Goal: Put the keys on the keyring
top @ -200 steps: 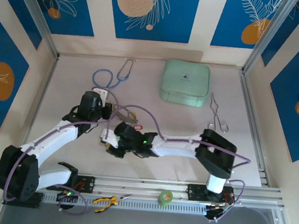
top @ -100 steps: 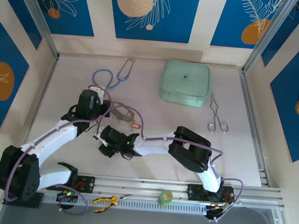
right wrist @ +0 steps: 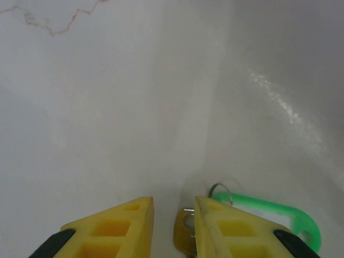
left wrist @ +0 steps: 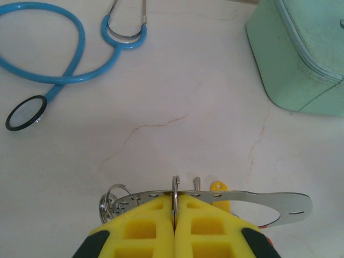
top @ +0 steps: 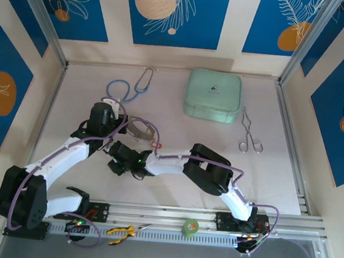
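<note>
On the counter (top: 265, 174), your right tool (right wrist: 173, 207) has slid left and half opened at the green-tagged key (right wrist: 263, 207). Your left tool (left wrist: 175, 207) clamps the keyring (left wrist: 295, 201), already lifted off the counter.

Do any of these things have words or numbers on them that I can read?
Mint-green case: a small dark mark on the lid, too small to read.
Green key tag: no writing shows on it.
Nothing else here has words or numbers that can be read.

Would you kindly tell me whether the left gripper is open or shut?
Shut: the left gripper has its yellow fingers pressed together in the left wrist view, pinching the keyring.
</note>
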Controlling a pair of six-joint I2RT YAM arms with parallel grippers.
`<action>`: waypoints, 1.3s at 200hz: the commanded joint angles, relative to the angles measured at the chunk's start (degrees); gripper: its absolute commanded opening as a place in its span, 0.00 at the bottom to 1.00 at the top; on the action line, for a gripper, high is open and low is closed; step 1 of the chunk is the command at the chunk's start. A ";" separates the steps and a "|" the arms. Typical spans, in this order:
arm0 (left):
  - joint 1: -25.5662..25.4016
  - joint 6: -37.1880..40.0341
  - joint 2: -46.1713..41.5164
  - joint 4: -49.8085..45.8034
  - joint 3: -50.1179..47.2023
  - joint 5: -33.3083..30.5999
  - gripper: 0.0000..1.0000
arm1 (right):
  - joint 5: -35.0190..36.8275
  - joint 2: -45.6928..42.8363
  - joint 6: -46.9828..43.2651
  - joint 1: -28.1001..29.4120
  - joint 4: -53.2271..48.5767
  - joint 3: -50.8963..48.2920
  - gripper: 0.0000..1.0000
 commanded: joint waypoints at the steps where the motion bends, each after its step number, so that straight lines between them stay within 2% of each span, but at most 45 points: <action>1: -0.05 0.04 -0.07 1.63 0.10 1.96 0.00 | 0.69 3.34 2.70 -1.01 -5.14 3.35 0.24; 49: -0.05 0.51 -0.38 2.07 0.02 2.13 0.00 | 0.06 2.82 2.92 -1.07 -6.51 3.81 0.00; 87: -0.07 1.77 -0.74 1.80 -0.08 2.13 0.00 | -0.62 -4.29 2.48 -0.52 -8.52 -0.74 0.00; 160: -0.13 4.51 -1.25 1.58 -0.14 3.10 0.00 | -0.03 -24.91 8.11 -0.51 -16.07 -18.25 0.00; 188: -0.18 5.57 -1.12 1.64 -0.16 2.67 0.00 | 0.66 -28.83 8.18 -1.44 -16.93 -21.86 0.00; 204: -0.24 5.84 -0.91 1.63 0.03 2.40 0.00 | 0.27 -27.49 6.62 -1.40 -14.22 -21.22 0.15; 215: -0.09 5.81 -0.90 1.71 0.02 2.35 0.00 | -1.58 -25.20 6.10 -1.63 -11.76 -19.42 0.21; 260: -0.13 6.71 -1.91 1.43 -0.24 1.97 0.00 | -11.30 -14.34 9.77 -4.53 -4.12 -10.52 0.29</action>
